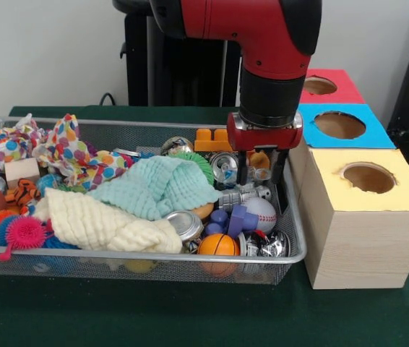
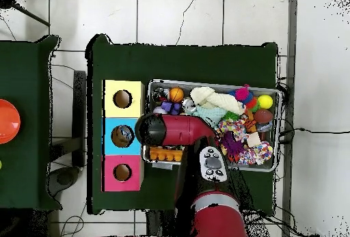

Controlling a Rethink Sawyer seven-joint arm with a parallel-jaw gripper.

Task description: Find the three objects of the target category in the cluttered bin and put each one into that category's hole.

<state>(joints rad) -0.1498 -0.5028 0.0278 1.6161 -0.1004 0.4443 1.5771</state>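
The bin [image 1: 297, 238], a wire mesh tray, sits on a dark green tabletop [image 1: 190, 318] over a pale tiled floor [image 2: 178, 16]. Just beside it stand three boxes with round holes: yellow [image 1: 367, 177], blue [image 1: 340, 124] and red [image 1: 320, 85]. Inside the bin lie a mint cloth [image 1: 154, 186], a cream cloth [image 1: 100, 223], a polka-dot cloth [image 1: 67, 148], an orange ball [image 1: 217, 244], a baseball [image 1: 262, 212], crushed cans [image 1: 184, 224] and an orange block [image 1: 213, 139]. The gripper [image 1: 261, 177] is lowered into the bin's box-side end; its fingers are wide apart.
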